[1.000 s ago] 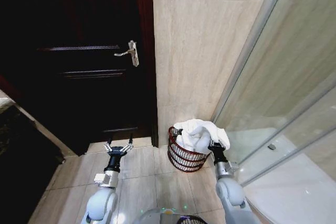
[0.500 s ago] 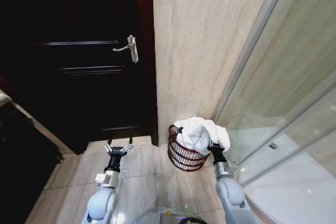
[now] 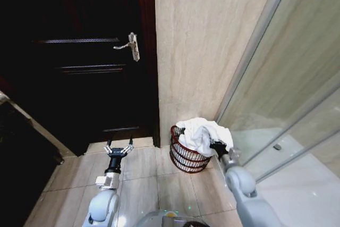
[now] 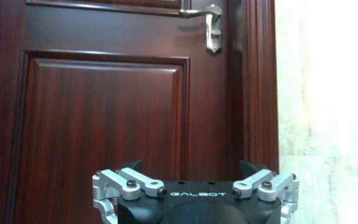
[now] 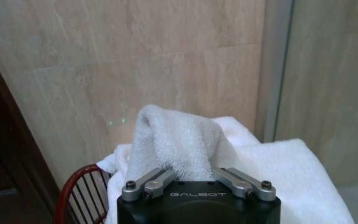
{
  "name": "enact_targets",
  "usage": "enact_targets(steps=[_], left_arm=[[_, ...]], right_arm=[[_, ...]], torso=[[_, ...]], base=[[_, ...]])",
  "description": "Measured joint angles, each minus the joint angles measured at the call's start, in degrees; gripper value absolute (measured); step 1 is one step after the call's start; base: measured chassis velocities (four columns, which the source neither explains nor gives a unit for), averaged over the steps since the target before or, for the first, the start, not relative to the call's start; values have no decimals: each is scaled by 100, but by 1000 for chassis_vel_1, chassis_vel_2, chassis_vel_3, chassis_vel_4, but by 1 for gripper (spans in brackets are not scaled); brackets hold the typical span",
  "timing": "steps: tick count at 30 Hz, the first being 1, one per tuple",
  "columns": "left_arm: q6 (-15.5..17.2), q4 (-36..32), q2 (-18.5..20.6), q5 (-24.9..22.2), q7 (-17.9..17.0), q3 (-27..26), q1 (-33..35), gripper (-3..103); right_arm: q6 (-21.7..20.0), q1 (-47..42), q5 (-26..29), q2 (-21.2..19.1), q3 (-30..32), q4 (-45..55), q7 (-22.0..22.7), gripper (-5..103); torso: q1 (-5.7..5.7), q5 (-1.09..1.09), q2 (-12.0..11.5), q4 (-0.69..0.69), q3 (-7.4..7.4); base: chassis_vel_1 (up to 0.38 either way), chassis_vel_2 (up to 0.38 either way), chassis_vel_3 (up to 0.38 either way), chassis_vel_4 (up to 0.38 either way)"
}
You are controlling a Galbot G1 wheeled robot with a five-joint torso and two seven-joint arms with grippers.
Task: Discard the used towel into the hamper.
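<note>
The white towel (image 3: 202, 131) lies heaped over the top of the dark red wire hamper (image 3: 185, 159), which stands on the floor against the tiled wall. My right gripper (image 3: 217, 145) is at the towel's right side. In the right wrist view a raised fold of the towel (image 5: 179, 140) runs down between the fingers (image 5: 148, 185) of that gripper (image 5: 191, 175), which is shut on it; the hamper's rim (image 5: 73, 196) shows below. My left gripper (image 3: 119, 149) hangs open over the floor tiles in front of the door, well left of the hamper. The left wrist view shows this gripper (image 4: 193, 169) holding nothing.
A dark wooden door (image 3: 90, 78) with a metal handle (image 3: 130, 45) fills the left. The beige tiled wall (image 3: 207, 41) stands behind the hamper. A glass shower partition (image 3: 287, 94) closes off the right. Floor tiles (image 3: 154, 184) lie open in front of the hamper.
My right forearm has lifted and swung closer to the camera, with its gripper still at the towel. The camera has tilted slightly. The left arm has not moved.
</note>
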Motion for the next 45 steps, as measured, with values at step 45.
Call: enact_targets(steps=[45], left_arm=[[-148, -189, -211, -2, 27, -553, 56, 100]], right_arm=[[-1395, 2951, 3094, -275, -2323, -2922, 1328, 4]], torso=[[16, -1, 41, 1, 24]], base=[[0, 0, 0, 0]])
